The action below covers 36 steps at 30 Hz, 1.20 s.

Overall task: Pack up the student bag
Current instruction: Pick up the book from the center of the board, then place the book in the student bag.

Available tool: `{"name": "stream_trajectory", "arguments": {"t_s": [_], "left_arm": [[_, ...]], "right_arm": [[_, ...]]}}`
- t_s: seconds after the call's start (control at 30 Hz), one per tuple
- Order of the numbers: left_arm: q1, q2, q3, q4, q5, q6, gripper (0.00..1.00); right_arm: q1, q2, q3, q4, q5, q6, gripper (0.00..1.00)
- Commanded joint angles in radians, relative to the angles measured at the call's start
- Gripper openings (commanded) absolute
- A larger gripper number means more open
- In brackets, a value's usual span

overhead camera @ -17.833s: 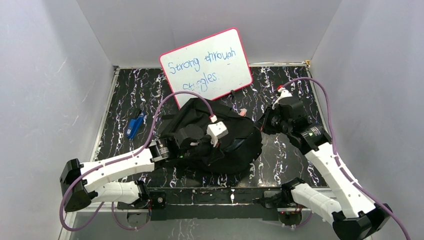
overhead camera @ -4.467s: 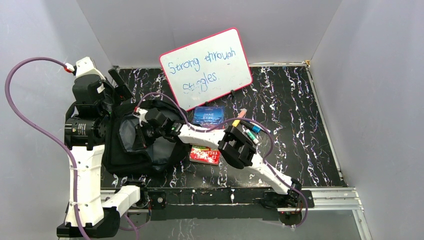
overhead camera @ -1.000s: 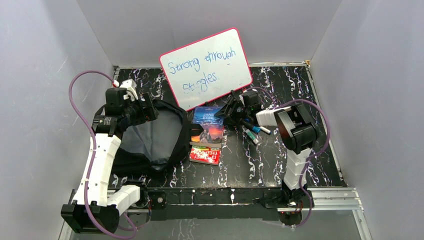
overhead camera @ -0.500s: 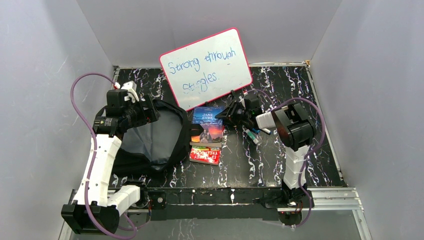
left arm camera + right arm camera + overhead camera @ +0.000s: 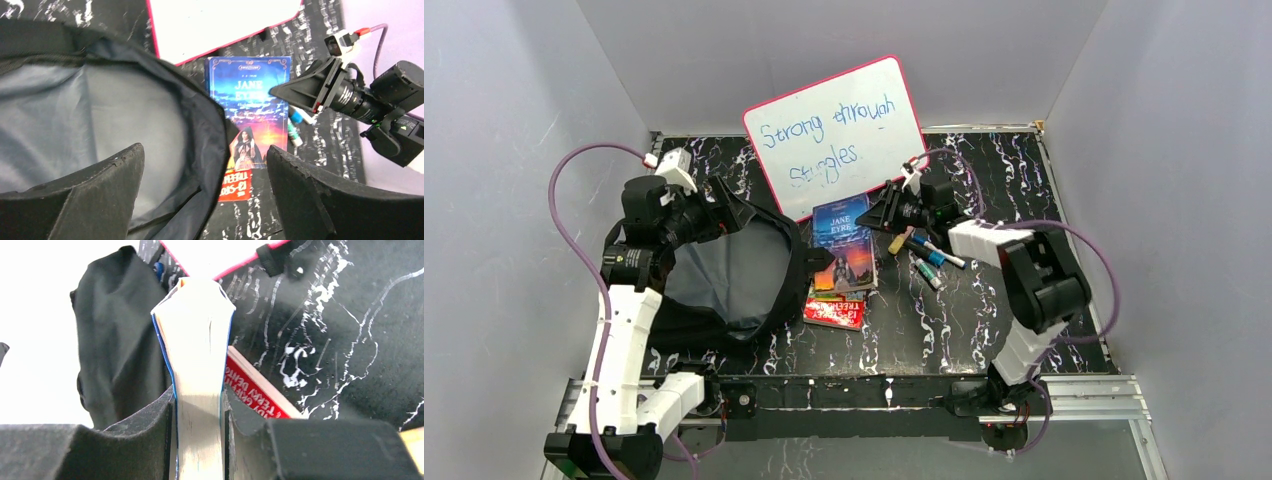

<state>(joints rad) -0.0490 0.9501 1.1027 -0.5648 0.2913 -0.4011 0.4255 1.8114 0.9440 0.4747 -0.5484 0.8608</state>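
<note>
- Right gripper (image 5: 198, 412): jaws clamped on the page edge of the blue "Jane Eyre" book (image 5: 848, 250). Both black pads press the book's two covers, and the book stands edge-on between them in the right wrist view.
- The grip sits at the book's far right edge. The book's near end overlaps a red book (image 5: 834, 313) lying flat on the table (image 5: 1024, 190).
- Student bag (image 5: 724, 290), relative to the right gripper: to its left, with the blue book's width between them. The bag's black rim reaches the left side of the blue book; whether they touch cannot be told.
- Left gripper (image 5: 205, 150): jaws wide apart, nothing between them. It hangs over the far left part of the bag's mouth and looks down into it.
- The bag lies on the left half of the table, mouth gaping upward, grey lining exposed. Its rim passes directly beneath the gap between the left fingers.
- Markers (image 5: 929, 255): a small loose group on the table, just near-right of the right gripper and right of the blue book, well apart from the bag.
- Whiteboard (image 5: 839, 130): pink-framed, handwritten in blue, propped against the back wall behind both books and the bag's far corner.
</note>
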Motion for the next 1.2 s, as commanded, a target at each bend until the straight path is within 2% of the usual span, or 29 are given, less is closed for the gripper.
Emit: {"name": "stream_trajectory", "arguments": {"t_s": [0.0, 0.2, 0.37, 0.6, 0.73, 0.9, 1.17], "left_arm": [[-0.003, -0.014, 0.064, 0.116, 0.119, -0.041, 0.89], [-0.005, 0.031, 0.117, 0.154, 0.250, 0.011, 0.88], [-0.038, 0.079, 0.145, 0.193, 0.367, 0.076, 0.87], [-0.282, 0.172, 0.254, 0.168, 0.323, 0.279, 0.87], [-0.337, 0.222, 0.294, 0.132, 0.476, 0.422, 0.88], [-0.353, 0.249, 0.317, 0.133, 0.555, 0.497, 0.88], [-0.429, 0.313, 0.336, 0.133, 0.682, 0.464, 0.88]], "right_arm": [[0.002, -0.240, 0.039, -0.080, 0.016, -0.208, 0.00], [0.001, -0.530, -0.015, -0.246, 0.182, -0.386, 0.00], [0.000, -0.736, -0.020, -0.322, 0.203, -0.513, 0.00], [0.001, -0.776, 0.138, -0.610, -0.010, -0.676, 0.00], [0.002, -0.772, 0.171, -0.679, -0.194, -0.713, 0.00], [0.002, -0.784, 0.179, -0.671, -0.349, -0.740, 0.00], [0.001, -0.780, 0.188, -0.550, -0.502, -0.713, 0.00]]}}
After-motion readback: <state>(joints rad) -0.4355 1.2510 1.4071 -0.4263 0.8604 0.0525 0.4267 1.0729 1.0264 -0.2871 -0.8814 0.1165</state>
